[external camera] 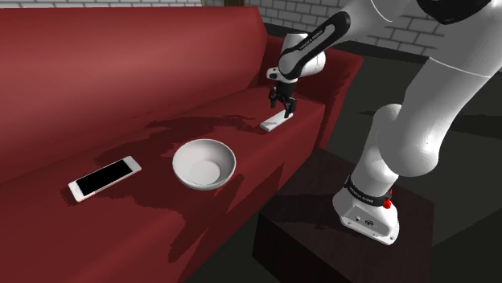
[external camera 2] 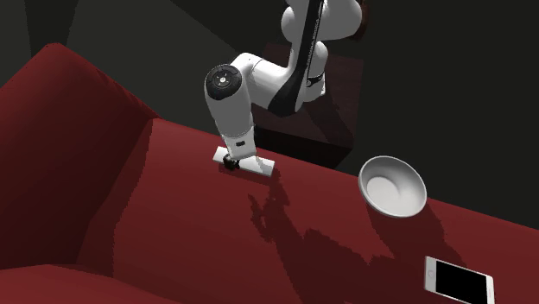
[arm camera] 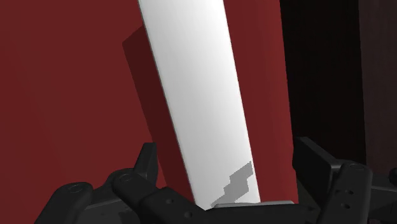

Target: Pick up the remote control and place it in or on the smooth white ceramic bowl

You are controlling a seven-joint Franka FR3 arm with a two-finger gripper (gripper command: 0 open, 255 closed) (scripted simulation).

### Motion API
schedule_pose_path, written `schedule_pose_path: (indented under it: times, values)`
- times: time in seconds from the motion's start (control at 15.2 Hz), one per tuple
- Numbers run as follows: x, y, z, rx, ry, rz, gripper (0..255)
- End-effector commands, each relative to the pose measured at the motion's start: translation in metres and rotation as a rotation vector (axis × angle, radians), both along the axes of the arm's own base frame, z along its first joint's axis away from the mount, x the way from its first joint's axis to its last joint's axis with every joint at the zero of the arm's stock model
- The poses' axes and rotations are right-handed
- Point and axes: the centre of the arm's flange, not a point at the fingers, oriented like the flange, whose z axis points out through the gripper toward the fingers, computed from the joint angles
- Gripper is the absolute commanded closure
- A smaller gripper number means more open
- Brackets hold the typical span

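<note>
The remote control (external camera: 273, 123) is a plain white slab lying on the red sofa seat, near the seat's front edge and the far armrest. My black gripper (external camera: 281, 108) is down over its far end, open. In the wrist view the fingers (arm camera: 147, 167) stand on either side of the remote control (arm camera: 200, 95) without clasping it. The second exterior view has the gripper (external camera 2: 231, 161) at one end of the remote control (external camera 2: 259, 167). The white bowl (external camera: 203, 163) sits upright on the seat, toward the shoulder view's left of the remote; the bowl (external camera 2: 393, 184) holds nothing.
A white phone with a black screen (external camera: 104, 178) lies on the seat beyond the bowl, also the phone (external camera 2: 458, 279). The sofa backrest (external camera: 121, 64) rises behind, the armrest (external camera: 334, 76) is close to the gripper. The dark stand (external camera: 338, 233) is beside the sofa front.
</note>
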Motion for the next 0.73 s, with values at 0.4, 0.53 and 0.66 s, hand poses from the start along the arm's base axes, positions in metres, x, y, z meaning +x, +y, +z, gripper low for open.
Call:
schedule_pose_path:
  times: [0.4, 0.53, 0.66]
  values:
    - [0.006, 0.000, -0.045, 0.002, -0.006, 0.034, 0]
    - [0.006, 0.000, -0.045, 0.002, -0.006, 0.034, 0]
    - [0.006, 0.000, -0.045, 0.002, -0.006, 0.034, 0]
